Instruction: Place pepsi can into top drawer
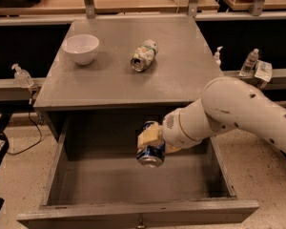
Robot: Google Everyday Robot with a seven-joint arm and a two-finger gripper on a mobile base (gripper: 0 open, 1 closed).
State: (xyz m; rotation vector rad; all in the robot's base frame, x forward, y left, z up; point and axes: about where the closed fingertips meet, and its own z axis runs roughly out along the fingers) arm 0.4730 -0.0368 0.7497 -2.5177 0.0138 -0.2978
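1 gripper (150,138) is in view, at the end of a thick white arm (238,111) that reaches in from the right. Its 2 tan fingers (146,136) are closed narrowly on the pepsi can (151,156), clamping the can's upper part. The can hangs tilted, with 1 silver end turned down and toward the camera and its dark blue wall showing below the fingers. The print on that wall is too blurred to read.

The can is held in the air over the open top drawer (133,209), just below the front edge of the counter (109,87) and a little right of that edge's middle. It appears clear of the drawer floor. The grey drawer is pulled far out toward the camera, with a small handle (141,221) at the middle of its front panel.

2 things rest on the grey counter, well apart. A white bowl (80,48) stands upright near the back left corner. A pale green-and-white can (144,55) lies on its side near the middle, closer to the back edge, 1 silver end pointing front-left; its label cannot be read.

Past the left edge, a clear pump bottle (21,75) stands on a lower ledge. Past the right edge stand a smaller pump bottle (218,56) and a clear plastic bottle (250,61).
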